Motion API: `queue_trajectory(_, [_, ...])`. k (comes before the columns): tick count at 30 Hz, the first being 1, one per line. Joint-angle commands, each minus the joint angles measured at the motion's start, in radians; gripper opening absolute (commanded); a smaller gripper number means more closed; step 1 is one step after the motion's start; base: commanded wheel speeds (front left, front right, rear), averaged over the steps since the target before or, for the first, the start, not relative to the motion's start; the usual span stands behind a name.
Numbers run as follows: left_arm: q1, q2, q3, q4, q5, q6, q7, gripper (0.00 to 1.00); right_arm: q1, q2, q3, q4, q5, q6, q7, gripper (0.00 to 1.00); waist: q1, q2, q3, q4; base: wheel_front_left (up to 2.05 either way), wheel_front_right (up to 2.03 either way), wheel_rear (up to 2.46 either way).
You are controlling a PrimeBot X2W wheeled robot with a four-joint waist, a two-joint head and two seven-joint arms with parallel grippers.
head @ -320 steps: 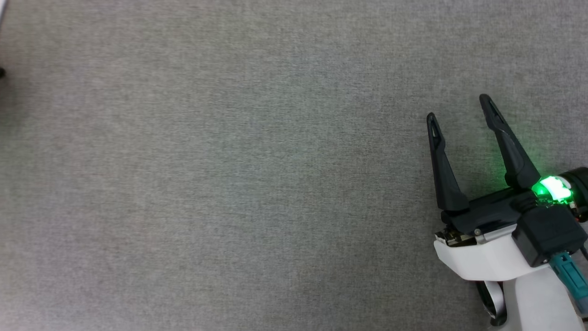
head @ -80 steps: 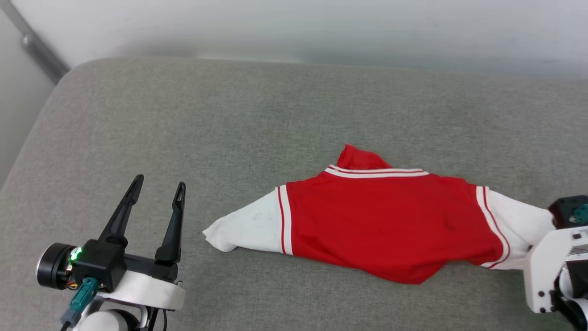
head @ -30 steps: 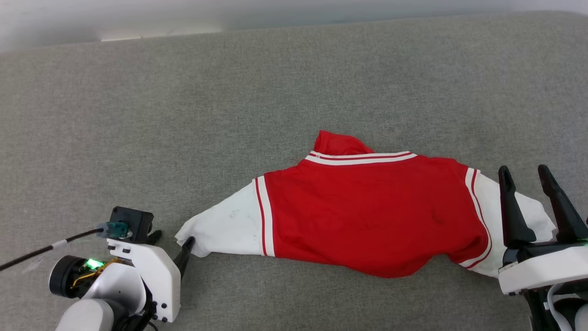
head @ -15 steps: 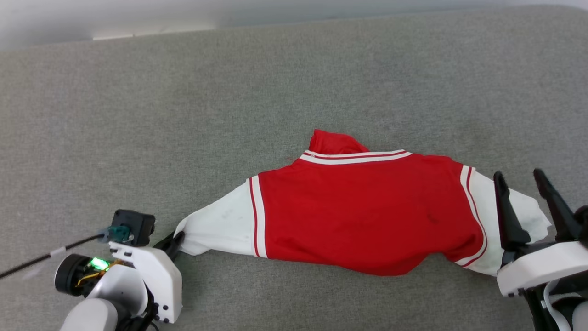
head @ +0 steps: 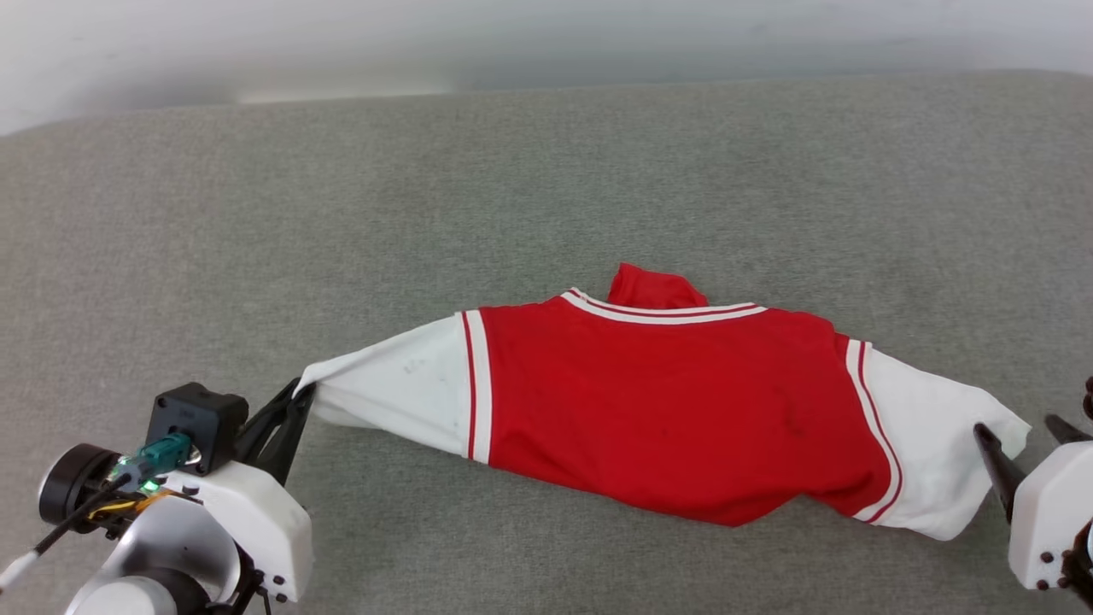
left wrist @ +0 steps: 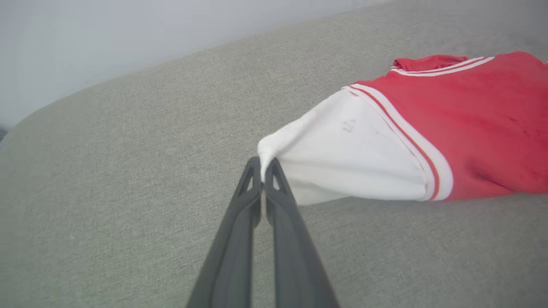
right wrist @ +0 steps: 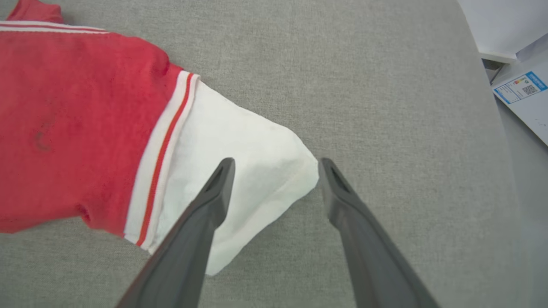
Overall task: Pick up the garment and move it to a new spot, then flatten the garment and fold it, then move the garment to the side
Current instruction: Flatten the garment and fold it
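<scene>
As left gripper (left wrist: 262,164) pinches the garment (head: 666,401) by a limp white sleeve, right gripper (right wrist: 276,161) gapes wide

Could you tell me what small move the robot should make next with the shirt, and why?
Probably close the right gripper on the white sleeve end between its open jaws. The left gripper is shut on the other sleeve tip, and the garment lies stretched between them on the grey cushion, so a second grip would allow lifting it.
</scene>
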Motion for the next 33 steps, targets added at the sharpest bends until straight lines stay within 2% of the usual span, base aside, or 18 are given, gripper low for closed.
queue_trajectory(1, [0.014,0.007,0.0,-0.04,-0.006,-0.006,0.0,0.0,-0.016,-0.022,0.001,0.002,0.023,-0.001,0.058,1.0,0.0,-0.0001,0.008,0.013,0.0,0.0,0.0])
queue_trajectory(6, [0.025,0.015,-0.005,-0.116,-0.018,-0.011,0.01,0.0,-0.052,-0.071,0.006,0.04,0.037,-0.001,0.158,1.0,0.0,-0.0001,0.024,0.034,0.0,0.0,0.0])
queue_trajectory(10, [0.032,0.011,-0.015,-0.16,-0.034,-0.016,0.018,0.0,-0.088,-0.094,0.001,0.114,0.028,-0.001,0.197,1.0,0.0,-0.0001,0.04,0.056,0.0,0.0,0.0])
queue_trajectory(15, [0.023,0.01,-0.031,-0.179,-0.034,-0.022,0.015,0.0,-0.126,-0.106,0.009,0.228,0.002,-0.001,0.183,1.0,0.0,-0.0001,0.064,0.08,0.0,0.0,0.0])
queue_trajectory(16, [0.014,0.007,-0.039,-0.176,-0.038,-0.024,0.012,0.0,-0.132,-0.099,0.021,0.272,0.0,-0.001,0.167,1.0,0.0,-0.0001,0.07,0.09,0.0,0.0,0.0])
queue_trajectory(23, [0.004,0.003,-0.045,-0.165,-0.048,-0.027,0.004,0.0,-0.131,-0.063,0.081,0.362,0.03,0.002,0.139,1.0,0.0,-0.0001,0.083,0.104,0.0,0.0,0.0])
queue_trajectory(24, [0.003,0.004,-0.046,-0.163,-0.049,-0.028,0.004,0.0,-0.13,-0.065,0.093,0.375,0.034,0.002,0.137,0.81,0.0,-0.0001,0.082,0.105,0.0,0.0,0.0])
queue_trajectory(25, [0.003,0.004,-0.047,-0.159,-0.051,-0.028,0.005,0.0,-0.13,-0.069,0.103,0.385,0.035,0.002,0.132,0.81,0.0,-0.0001,0.08,0.105,0.0,0.0,0.0])
queue_trajectory(26, [0.004,0.004,-0.046,-0.155,-0.053,-0.028,0.003,0.0,-0.131,-0.075,0.109,0.39,0.034,0.002,0.119,0.0,0.0,-0.0001,0.076,0.104,0.0,0.0,0.0])
queue_trajectory(33, [0.02,0.006,-0.017,-0.137,-0.06,-0.007,-0.024,0.0,-0.188,-0.133,0.122,0.347,0.029,0.001,0.004,0.0,0.0,-0.0001,0.022,0.078,0.0,0.0,0.0])
